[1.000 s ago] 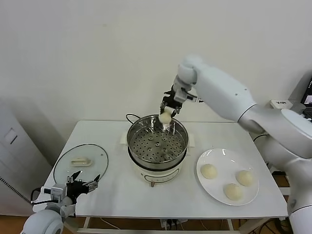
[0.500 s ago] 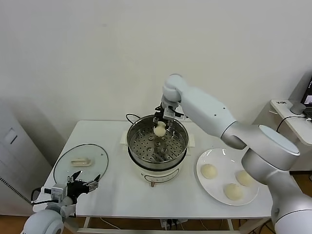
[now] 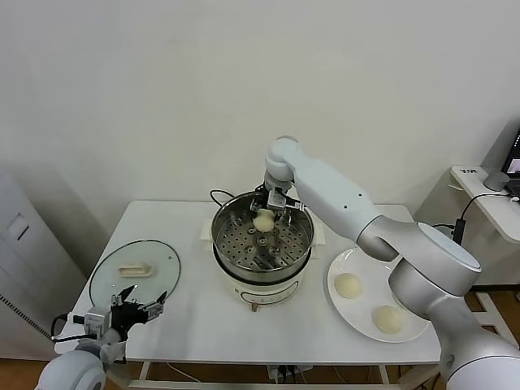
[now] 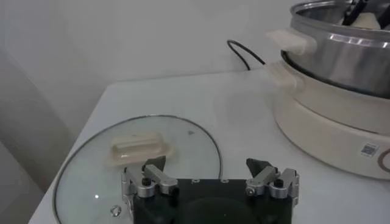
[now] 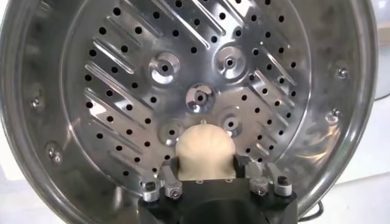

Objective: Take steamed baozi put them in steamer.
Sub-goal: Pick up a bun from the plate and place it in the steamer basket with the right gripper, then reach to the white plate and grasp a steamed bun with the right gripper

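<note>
One steamed baozi (image 3: 263, 219) (image 5: 204, 149), cream-white and domed, lies on the perforated tray (image 5: 122, 91) inside the steamer (image 3: 223, 244), toward its far side. My right gripper (image 3: 271, 210) (image 5: 205, 165) reaches down into the pot, open, one finger on each side of that bun. Three more baozi (image 3: 348, 284) (image 3: 388, 318) lie on the white plate (image 3: 366, 258) to the right of the steamer; my right arm covers part of that plate. My left gripper (image 3: 140, 307) (image 4: 210, 165) hangs open at the table's front left, holding nothing.
A glass lid (image 3: 134, 272) (image 4: 134, 152) with a cream handle lies flat on the table's left, just beyond the left gripper. The steamer's black cord (image 3: 218, 195) runs behind the pot. A grey cabinet stands to the left of the table.
The right gripper has come down from above the far rim into the steamer with the baozi, and its fingers have spread. The left arm has stayed still.
</note>
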{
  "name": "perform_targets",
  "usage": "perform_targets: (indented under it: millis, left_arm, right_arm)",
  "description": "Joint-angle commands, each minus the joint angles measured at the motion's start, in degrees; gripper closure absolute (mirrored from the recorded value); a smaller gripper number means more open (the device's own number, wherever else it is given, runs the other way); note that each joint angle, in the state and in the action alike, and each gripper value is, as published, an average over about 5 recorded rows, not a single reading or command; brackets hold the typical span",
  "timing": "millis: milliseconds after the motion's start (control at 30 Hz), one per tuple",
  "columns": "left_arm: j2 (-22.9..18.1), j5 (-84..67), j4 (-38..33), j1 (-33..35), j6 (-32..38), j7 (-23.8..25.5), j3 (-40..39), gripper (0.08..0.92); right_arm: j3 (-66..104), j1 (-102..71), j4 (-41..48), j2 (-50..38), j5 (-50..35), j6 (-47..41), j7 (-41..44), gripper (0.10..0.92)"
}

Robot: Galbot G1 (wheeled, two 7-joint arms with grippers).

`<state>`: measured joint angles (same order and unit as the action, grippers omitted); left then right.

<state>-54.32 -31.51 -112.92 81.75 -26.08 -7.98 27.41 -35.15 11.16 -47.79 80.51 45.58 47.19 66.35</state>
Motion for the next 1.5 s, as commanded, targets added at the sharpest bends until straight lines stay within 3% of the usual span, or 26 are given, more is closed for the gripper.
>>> perform_targets:
  millis: [33,267,367,633,1000,1500]
  left_arm:
    - [0.0,0.0,0.0,0.0,0.0,0.0,0.0,0.177]
    - [-0.1,0.0,-0.7,0.8,-0.1,0.0,0.5,0.177]
    - [-0.1,0.1,-1.0,1.0,-0.1,0.0,0.7,0.177]
    - [-0.7,0.4,-1.5,1.0,-0.1,-0.1,0.6,0.177]
    - [-0.3,0.1,-1.7,0.4,0.0,-0.1,0.7,0.177]
    - [-1.3,0.5,-2.0,0.2,-0.3,-0.2,0.4,0.177]
  right_arm:
    - [-1.1,2.5,-0.2,-1.3,-5.6,2.8,-0.8,0.264]
    - [-17.4,16.9,-3.6,-12.3,-35.7,-0.9,3.1,0.204]
    - [-26.1,22.2,-5.9,-18.8,-47.0,-9.5,3.8,0.203]
    - [-43.8,31.9,-15.3,-33.5,-66.7,-31.0,2.0,0.203]
    - [-48.2,27.1,-24.4,-48.2,-69.9,-39.1,-0.9,0.203]
    - [-38.0,8.8,-21.3,-44.6,-66.7,-41.2,-5.4,0.203]
